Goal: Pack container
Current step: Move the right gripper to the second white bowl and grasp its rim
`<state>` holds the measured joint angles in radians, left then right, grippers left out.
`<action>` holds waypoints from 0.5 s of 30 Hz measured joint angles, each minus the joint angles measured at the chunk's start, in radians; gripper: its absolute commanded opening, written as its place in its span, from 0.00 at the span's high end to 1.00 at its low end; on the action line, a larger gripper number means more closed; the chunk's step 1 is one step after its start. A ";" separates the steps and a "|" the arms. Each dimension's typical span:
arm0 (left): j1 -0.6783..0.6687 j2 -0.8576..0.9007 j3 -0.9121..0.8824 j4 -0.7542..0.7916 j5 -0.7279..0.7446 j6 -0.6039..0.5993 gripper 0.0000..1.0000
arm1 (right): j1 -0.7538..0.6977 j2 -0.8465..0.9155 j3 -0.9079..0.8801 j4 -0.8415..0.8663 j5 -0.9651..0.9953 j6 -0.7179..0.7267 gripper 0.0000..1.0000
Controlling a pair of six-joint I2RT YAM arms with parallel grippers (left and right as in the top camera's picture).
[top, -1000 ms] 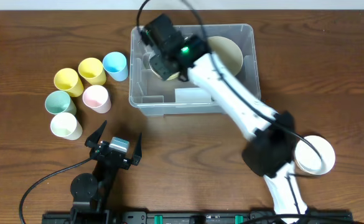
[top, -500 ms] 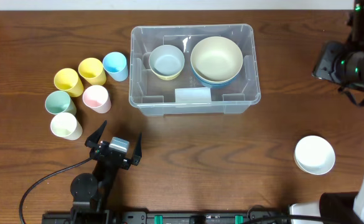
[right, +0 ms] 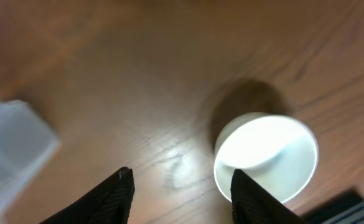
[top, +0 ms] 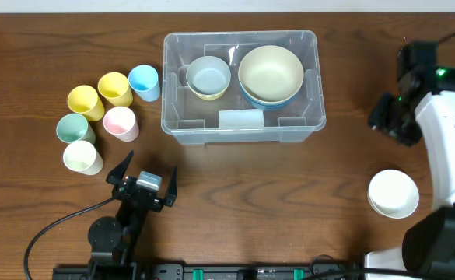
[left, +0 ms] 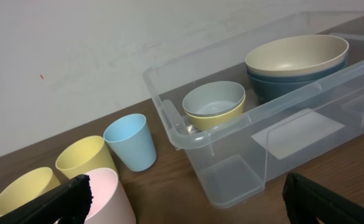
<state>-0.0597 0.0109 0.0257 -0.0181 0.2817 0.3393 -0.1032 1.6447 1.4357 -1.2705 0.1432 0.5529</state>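
Observation:
The clear container [top: 243, 132] stands at the table's back centre. It holds a small blue-and-yellow bowl [top: 208, 77] and a cream bowl [top: 271, 72] nested in a blue one. A white bowl [top: 393, 194] sits on the table at the front right. My right gripper [top: 389, 118] hovers right of the container and behind the white bowl, open and empty. In the right wrist view the white bowl [right: 266, 155] lies beside my right gripper [right: 182, 199], partly behind one finger. My left gripper [top: 143, 177] rests open near the front left.
Several cups stand left of the container: two yellow [top: 85, 102], blue [top: 144, 82], pink [top: 120, 122], green [top: 75, 128] and cream [top: 82, 156]. The left wrist view shows the container's rim [left: 169, 118] and the blue cup [left: 132, 142] ahead.
My right arm has left the container, where the small bowl stays, swung to the table's right side, then come forward toward the white bowl. The left arm has not moved.

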 measured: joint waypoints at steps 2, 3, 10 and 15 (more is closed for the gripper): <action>0.000 0.000 0.000 0.000 0.000 0.000 0.02 | -0.013 0.000 -0.076 0.032 -0.006 0.014 0.49; 0.000 0.000 0.000 0.000 0.000 0.000 0.02 | -0.022 0.000 -0.107 0.043 -0.010 0.021 0.50; 0.000 0.000 0.000 0.000 0.000 0.000 0.02 | -0.092 0.000 -0.232 0.060 -0.014 0.074 0.51; 0.000 0.000 0.000 0.000 0.000 0.000 0.02 | -0.119 0.000 -0.294 0.091 -0.011 0.129 0.52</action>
<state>-0.0597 0.0109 0.0257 -0.0185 0.2821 0.3393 -0.2218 1.6447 1.1416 -1.1797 0.1322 0.6823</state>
